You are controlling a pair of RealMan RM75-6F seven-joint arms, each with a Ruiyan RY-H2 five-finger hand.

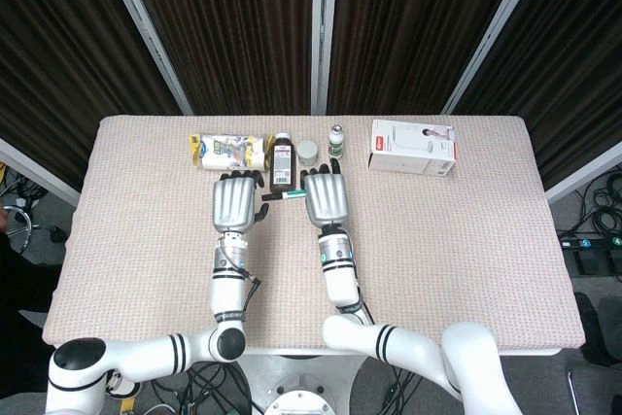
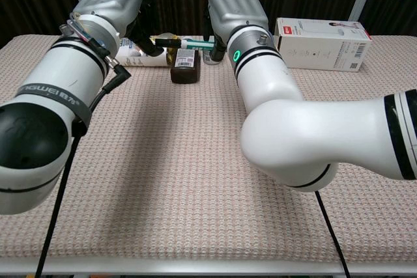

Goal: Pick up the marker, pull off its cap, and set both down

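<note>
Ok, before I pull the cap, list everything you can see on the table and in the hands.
marker: one, white and green barrel with black cap, held above the table between the two hands
brown bottle: one, dark brown, lying at the back of the table
packet: one, yellow and white, back left
small jar: one, pale grey-white, right of the bottle
small vial: one, white cap, right of the jar
box: one, white with red mark, back right
table: one, beige woven cover
left hand: at the marker's capped end
right hand: grips the marker's barrel
</note>
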